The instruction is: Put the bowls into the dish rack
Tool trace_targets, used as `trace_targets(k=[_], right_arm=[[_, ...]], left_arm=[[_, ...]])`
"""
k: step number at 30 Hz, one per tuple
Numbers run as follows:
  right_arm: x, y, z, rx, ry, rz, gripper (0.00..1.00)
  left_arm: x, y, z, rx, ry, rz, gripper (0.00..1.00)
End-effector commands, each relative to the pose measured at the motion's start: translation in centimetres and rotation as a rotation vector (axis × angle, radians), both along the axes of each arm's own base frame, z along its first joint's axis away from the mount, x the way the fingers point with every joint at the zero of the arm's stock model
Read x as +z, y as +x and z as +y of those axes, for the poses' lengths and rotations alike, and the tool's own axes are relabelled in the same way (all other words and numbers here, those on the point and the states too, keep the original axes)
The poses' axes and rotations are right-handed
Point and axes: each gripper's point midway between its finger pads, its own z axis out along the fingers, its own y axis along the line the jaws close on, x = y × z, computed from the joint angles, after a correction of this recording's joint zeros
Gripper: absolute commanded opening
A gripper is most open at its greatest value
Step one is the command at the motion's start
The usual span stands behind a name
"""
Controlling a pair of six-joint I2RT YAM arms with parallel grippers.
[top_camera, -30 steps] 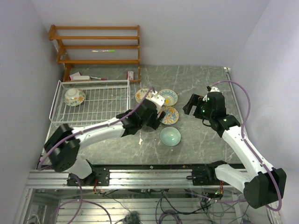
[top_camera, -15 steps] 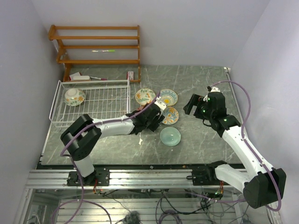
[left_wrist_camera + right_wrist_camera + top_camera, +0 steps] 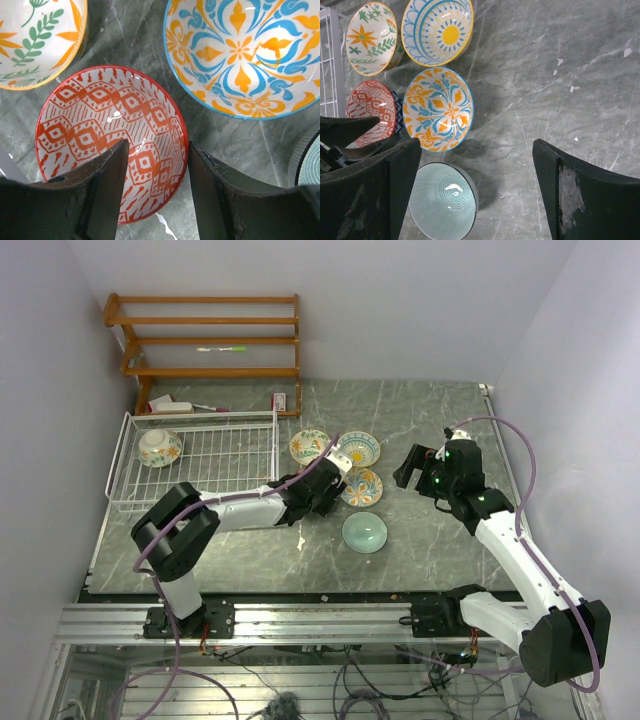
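Observation:
Four patterned bowls and a pale teal bowl (image 3: 364, 532) sit mid-table. My left gripper (image 3: 326, 490) is open and low over the red-patterned bowl (image 3: 105, 135): one finger (image 3: 107, 185) stands over its inside, the other (image 3: 215, 190) outside its right rim. The orange-and-blue bowl (image 3: 242, 55) lies just right of it, the green-leaf bowl (image 3: 35, 40) at upper left. My right gripper (image 3: 412, 465) is open and empty, high above the bare table right of the bowls. It looks down on the yellow-centred bowl (image 3: 437, 30) and the teal bowl (image 3: 442, 202). One floral bowl (image 3: 160, 447) sits in the white wire dish rack (image 3: 225, 465).
A brown wooden shelf unit (image 3: 210, 340) stands at the back left against the wall. A white object (image 3: 170, 406) and a small red-and-white box (image 3: 281, 401) lie behind the rack. Walls close in on the left and right.
My left arm has dropped and stretched out, bringing its gripper down low over the red-patterned bowl. The right arm and all bowls have stayed put.

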Motion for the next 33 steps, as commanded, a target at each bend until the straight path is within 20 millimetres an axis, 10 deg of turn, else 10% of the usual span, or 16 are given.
trace_targets(k=[1,20,33], right_arm=[[0.2,0.1,-0.3,-0.006,0.002,-0.024,0.94],[0.3,-0.3,-0.9,-0.019,-0.004,-0.029,0.94],[1.9,0.0,-1.4,-0.029,-0.020,-0.056,0.94]], left_arm=[[-0.5,-0.2,-0.5,-0.008,-0.030,0.005,0.61],[-1.1,-0.7,-0.9,-0.008,-0.038,0.038,0.09],[15.5,-4.2,-7.1,-0.263,-0.391,-0.047,0.07]])
